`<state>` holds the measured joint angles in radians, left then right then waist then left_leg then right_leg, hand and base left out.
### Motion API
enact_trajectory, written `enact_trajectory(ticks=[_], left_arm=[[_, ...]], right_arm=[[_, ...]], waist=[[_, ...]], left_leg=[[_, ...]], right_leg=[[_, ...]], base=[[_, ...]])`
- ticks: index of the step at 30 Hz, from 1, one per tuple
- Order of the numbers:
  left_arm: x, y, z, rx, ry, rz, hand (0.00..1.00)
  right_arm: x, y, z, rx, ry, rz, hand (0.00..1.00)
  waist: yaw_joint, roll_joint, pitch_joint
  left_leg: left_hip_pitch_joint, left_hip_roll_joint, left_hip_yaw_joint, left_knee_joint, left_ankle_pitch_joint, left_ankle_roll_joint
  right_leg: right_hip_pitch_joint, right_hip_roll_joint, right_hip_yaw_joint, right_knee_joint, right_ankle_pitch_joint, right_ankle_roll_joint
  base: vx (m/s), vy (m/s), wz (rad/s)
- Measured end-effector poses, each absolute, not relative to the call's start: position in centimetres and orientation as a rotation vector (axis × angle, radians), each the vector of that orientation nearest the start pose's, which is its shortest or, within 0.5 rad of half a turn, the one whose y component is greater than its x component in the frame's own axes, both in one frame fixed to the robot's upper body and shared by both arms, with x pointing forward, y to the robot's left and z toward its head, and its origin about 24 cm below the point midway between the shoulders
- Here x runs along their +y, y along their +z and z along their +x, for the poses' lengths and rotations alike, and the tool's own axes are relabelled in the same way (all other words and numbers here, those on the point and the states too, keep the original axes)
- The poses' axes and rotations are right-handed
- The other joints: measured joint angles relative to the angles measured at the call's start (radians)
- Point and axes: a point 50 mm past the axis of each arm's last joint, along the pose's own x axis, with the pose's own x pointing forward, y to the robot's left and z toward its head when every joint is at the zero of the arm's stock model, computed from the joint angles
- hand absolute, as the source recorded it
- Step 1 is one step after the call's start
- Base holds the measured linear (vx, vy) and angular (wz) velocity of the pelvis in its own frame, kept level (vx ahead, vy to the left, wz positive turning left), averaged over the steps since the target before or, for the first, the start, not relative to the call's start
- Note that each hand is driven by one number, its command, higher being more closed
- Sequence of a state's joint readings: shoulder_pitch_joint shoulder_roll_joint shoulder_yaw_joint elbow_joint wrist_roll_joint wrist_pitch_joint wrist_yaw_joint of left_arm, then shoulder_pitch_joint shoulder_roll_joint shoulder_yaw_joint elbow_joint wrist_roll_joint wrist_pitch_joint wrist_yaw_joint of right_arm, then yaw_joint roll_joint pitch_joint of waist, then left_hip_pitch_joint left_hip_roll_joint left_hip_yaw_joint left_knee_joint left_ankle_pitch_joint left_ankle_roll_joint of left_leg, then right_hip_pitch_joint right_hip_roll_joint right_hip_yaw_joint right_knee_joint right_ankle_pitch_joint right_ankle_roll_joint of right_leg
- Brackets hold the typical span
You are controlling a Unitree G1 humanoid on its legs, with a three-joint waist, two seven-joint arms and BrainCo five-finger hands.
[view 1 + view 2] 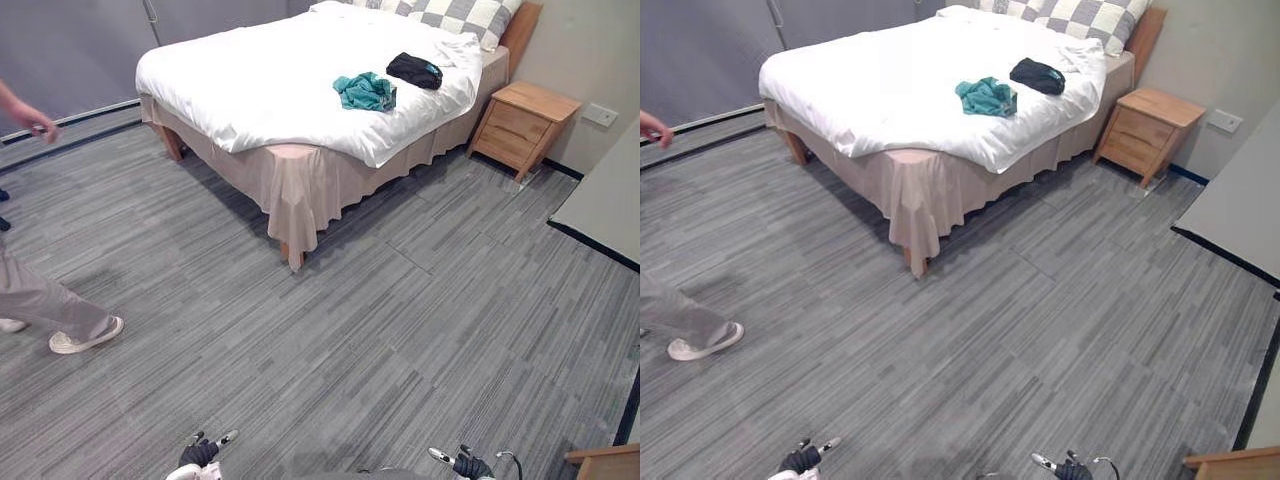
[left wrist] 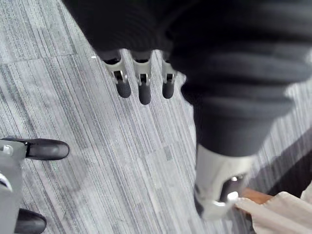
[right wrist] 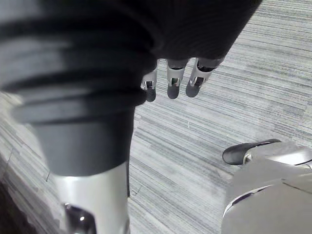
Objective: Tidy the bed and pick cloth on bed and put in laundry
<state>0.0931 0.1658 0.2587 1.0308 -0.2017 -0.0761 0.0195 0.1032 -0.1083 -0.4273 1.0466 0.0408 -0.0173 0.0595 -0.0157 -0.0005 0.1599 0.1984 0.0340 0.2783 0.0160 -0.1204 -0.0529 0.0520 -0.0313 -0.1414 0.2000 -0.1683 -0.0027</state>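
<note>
A bed (image 1: 250, 100) with a rumpled white cover stands across the room at the far side. On its right half lie a teal cloth (image 1: 365, 91) and, behind it, a black cloth (image 1: 414, 70). Checked pillows (image 1: 462, 14) rest at the headboard. My left hand (image 1: 199, 452) and right hand (image 1: 468, 465) hang low at the near edge, far from the bed, over bare floor. In the left wrist view the left hand's fingers (image 2: 142, 85) are straight and hold nothing. The right hand's fingers (image 3: 173, 83) are likewise relaxed and hold nothing.
A wooden nightstand (image 1: 525, 122) stands right of the bed by the wall. A person's leg and shoe (image 1: 85, 338) and hand (image 1: 35, 120) are at the left. A grey surface (image 1: 605, 195) juts in at the right; a wooden corner (image 1: 605, 463) sits at the near right.
</note>
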Motion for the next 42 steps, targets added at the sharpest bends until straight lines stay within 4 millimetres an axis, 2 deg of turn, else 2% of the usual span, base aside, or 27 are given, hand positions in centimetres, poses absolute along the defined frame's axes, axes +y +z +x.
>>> enact_trajectory(ticks=[2,5,6,7,8,10,11,13,16,17,18,19,20,21,23,25,26,28,29,32,33,34,35,36,37,40,42], left_arm=[[25.3,-14.9,8.5,0.994,0.508,-0.146,0.00],[25.9,-15.1,6.5,1.019,0.588,-0.170,0.00],[26.0,-15.1,6.5,1.015,0.600,-0.180,0.00],[25.9,-15.1,6.4,1.011,0.613,-0.194,0.00],[25.8,-15.2,6.3,1.008,0.620,-0.203,0.00],[24.5,-15.7,4.9,1.031,0.623,-0.234,0.00],[24.2,-15.7,4.9,1.028,0.620,-0.241,0.00],[23.0,-16.1,3.4,1.053,0.615,-0.267,0.00],[23.1,-16.1,2.3,1.075,0.627,-0.275,0.00],[23.2,-16.1,2.4,1.072,0.627,-0.273,0.00],[23.5,-16.1,2.2,1.083,0.625,-0.266,0.00],[24.1,-16.0,2.2,1.096,0.610,-0.240,0.00],[24.2,-15.9,2.8,1.087,0.601,-0.237,0.00],[24.2,-15.8,4.3,1.064,0.565,-0.213,0.00],[24.2,-15.6,6.1,1.041,0.497,-0.163,0.00],[24.5,-15.0,8.6,0.975,0.464,-0.142,0.00],[24.6,-14.8,9.4,0.950,0.455,-0.135,0.00],[24.8,-14.0,11.8,0.877,0.427,-0.119,0.00],[25.0,-13.4,13.2,0.829,0.423,-0.122,0.00],[25.4,-13.3,12.1,0.808,0.496,-0.198,0.00],[25.5,-13.4,11.7,0.816,0.507,-0.201,0.00],[25.3,-13.7,10.8,0.836,0.514,-0.207,0.00],[24.9,-13.8,10.7,0.839,0.515,-0.221,0.00],[23.1,-14.4,10.6,0.861,0.499,-0.272,0.00],[21.7,-15.0,9.5,0.899,0.483,-0.294,0.00],[20.4,-15.3,9.0,0.913,0.450,-0.299,0.00],[20.2,-14.8,10.1,0.851,0.418,-0.298,0.00]], right_arm=[[-24.4,-15.6,7.7,1.068,-0.442,0.180,0.00],[-24.9,-15.4,7.6,1.079,-0.414,0.144,0.00],[-24.9,-15.5,7.4,1.092,-0.408,0.138,0.00],[-24.9,-15.6,6.9,1.107,-0.410,0.139,0.00],[-24.9,-15.6,6.9,1.109,-0.409,0.139,0.00],[-25.7,-15.4,6.9,1.110,-0.416,0.119,0.00],[-25.9,-15.3,7.1,1.107,-0.415,0.110,0.00],[-26.7,-14.8,8.8,1.080,-0.397,0.072,0.00],[-26.7,-14.5,9.9,1.046,-0.372,0.067,0.00],[-26.7,-14.5,9.8,1.050,-0.367,0.059,0.00],[-26.6,-14.7,9.2,1.070,-0.363,0.055,0.00],[-26.0,-15.1,8.1,1.101,-0.364,0.072,0.00],[-25.8,-15.2,8.3,1.099,-0.358,0.079,0.00],[-25.3,-15.3,8.5,1.099,-0.349,0.092,0.00],[-24.6,-15.5,8.5,1.100,-0.327,0.103,0.00],[-24.4,-15.4,8.7,1.066,-0.298,0.078,0.00],[-24.2,-15.3,9.0,1.052,-0.292,0.077,0.00],[-23.9,-15.1,9.2,1.006,-0.304,0.095,0.00],[-23.5,-15.0,9.2,0.979,-0.325,0.119,0.00],[-23.2,-14.7,8.9,0.954,-0.330,0.110,0.00],[-23.3,-14.6,9.0,0.948,-0.331,0.106,0.00],[-23.2,-14.3,9.3,0.933,-0.326,0.101,0.00],[-23.1,-14.3,9.4,0.935,-0.321,0.101,0.00],[-23.2,-14.1,10.0,0.927,-0.314,0.097,0.00],[-23.4,-13.9,10.4,0.916,-0.312,0.087,0.00],[-24.0,-13.6,11.2,0.895,-0.327,0.077,0.00],[-24.8,-13.1,12.0,0.866,-0.328,0.037,0.00]], waist=[[0.004,0.013,0.007],[0.003,0.017,0.007],[-0.001,0.019,0.014],[0.001,0.022,0.021],[0.005,0.013,0.026],[0.005,0.015,0.042],[0.006,0.021,0.046],[0.023,0.051,0.064],[0.038,0.073,0.050],[0.040,0.069,0.047],[0.054,0.035,0.023],[0.063,-0.011,-0.002],[0.064,-0.027,-0.004],[0.045,-0.039,0.001],[0.040,-0.029,0.027],[-0.001,0.016,0.040],[-0.006,0.023,0.039],[-0.007,0.024,0.041],[-0.007,0.014,0.044],[-0.001,0.006,0.052],[0.001,0.021,0.050],[0.004,0.016,0.040],[0.005,0.018,0.042],[0.009,0.056,0.045],[0.016,0.068,0.051],[0.025,0.068,0.050],[0.025,0.069,0.051]], left_leg=[[-0.063,0.045,0.040,0.158,-0.109,-0.022],[-0.133,0.148,0.124,0.411,-0.186,-0.060],[-0.186,0.185,0.123,0.545,-0.175,-0.045],[-0.274,0.229,0.109,0.738,-0.100,0.025],[-0.315,0.236,0.094,0.817,-0.057,0.036],[-0.379,0.186,0.037,0.865,-0.113,-0.026],[-0.388,0.165,0.035,0.839,-0.125,-0.033],[-0.420,0.064,0.035,0.562,-0.109,-0.024],[-0.492,0.046,0.011,0.353,-0.013,0.002],[-0.505,0.047,0.012,0.364,-0.005,0.029],[-0.520,0.032,0.020,0.424,0.011,0.077],[-0.509,-0.005,0.047,0.444,-0.018,0.088],[-0.497,-0.020,0.050,0.441,-0.035,0.093],[-0.453,-0.037,0.039,0.413,-0.055,0.095],[-0.305,-0.045,0.024,0.329,-0.054,0.101],[-0.138,-0.011,-0.036,0.195,-0.059,0.090],[-0.121,-0.002,-0.044,0.174,-0.058,0.086],[-0.108,0.010,-0.073,0.142,-0.073,0.063],[-0.103,0.013,-0.100,0.163,-0.107,0.034],[0.007,0.074,-0.136,0.287,-0.280,-0.045],[0.031,0.098,-0.138,0.289,-0.299,-0.043],[0.005,0.125,-0.153,0.404,-0.285,-0.047],[-0.042,0.146,-0.156,0.513,-0.262,-0.014],[-0.148,0.220,-0.148,0.742,-0.147,0.051],[-0.214,0.275,-0.130,0.862,-0.066,0.025],[-0.230,0.267,0.011,0.739,-0.138,-0.078],[-0.242,0.198,0.122,0.513,-0.142,-0.084]], right_leg=[[-0.023,0.002,-0.016,0.065,-0.048,-0.014],[-0.066,0.017,-0.020,0.183,-0.132,-0.047],[-0.068,0.022,-0.021,0.190,-0.143,-0.057],[-0.053,0.024,-0.020,0.188,-0.150,-0.063],[-0.036,0.025,-0.014,0.182,-0.153,-0.068],[0.032,0.014,0.019,0.173,-0.174,-0.086],[0.047,0.012,0.026,0.168,-0.176,-0.085],[0.118,-0.005,0.065,0.113,-0.179,-0.069],[0.150,0.014,0.113,0.097,-0.254,-0.039],[0.159,0.010,0.117,0.103,-0.271,-0.042],[0.166,-0.023,0.121,0.120,-0.314,-0.031],[0.136,-0.066,0.108,0.270,-0.328,0.012],[0.073,-0.096,0.081,0.401,-0.305,0.048],[-0.033,-0.146,0.033,0.632,-0.206,0.086],[-0.088,-0.161,-0.024,0.728,-0.210,0.084],[-0.161,-0.083,-0.085,0.535,-0.225,0.081],[-0.195,-0.071,-0.100,0.470,-0.216,0.080],[-0.283,-0.066,-0.112,0.206,-0.102,0.079],[-0.325,-0.080,-0.074,-0.035,0.024,0.078],[-0.298,-0.088,0.038,-0.079,0.113,0.073],[-0.300,-0.077,0.028,-0.040,0.171,0.073],[-0.313,-0.074,-0.008,0.060,0.196,0.065],[-0.315,-0.074,-0.021,0.096,0.208,0.047],[-0.277,-0.047,-0.064,0.118,0.144,0.012],[-0.220,-0.035,-0.095,0.090,0.113,0.001],[-0.058,-0.042,-0.156,-0.030,0.123,-0.020],[0.016,-0.059,-0.200,-0.104,0.123,-0.020]], base=[[-0.06,-0.106,-0.38],[0.09,-0.152,-0.45],[0.10,-0.123,-0.15],[0.09,-0.122,-0.10],[0.19,-0.118,-0.19],[0.32,-0.059,-0.19],[0.38,0.028,-0.35],[0.33,0.079,-0.60],[0.36,0.169,-0.57],[0.59,0.289,-0.41],[0.61,0.215,-0.44],[0.64,0.182,-0.36],[0.63,0.138,-0.04],[0.61,0.142,0.14],[0.59,0.114,0.07],[0.52,0.025,0.39],[0.46,-0.017,0.62],[0.40,-0.056,0.63],[0.52,-0.141,0.69],[0.79,-0.337,0.62],[0.94,-0.474,0.48],[0.63,-0.319,0.46],[0.68,-0.438,0.64],[0.61,-0.398,0.61],[0.72,-0.455,0.55],[0.54,-0.271,0.53],[0.39,-0.143,0.63]])
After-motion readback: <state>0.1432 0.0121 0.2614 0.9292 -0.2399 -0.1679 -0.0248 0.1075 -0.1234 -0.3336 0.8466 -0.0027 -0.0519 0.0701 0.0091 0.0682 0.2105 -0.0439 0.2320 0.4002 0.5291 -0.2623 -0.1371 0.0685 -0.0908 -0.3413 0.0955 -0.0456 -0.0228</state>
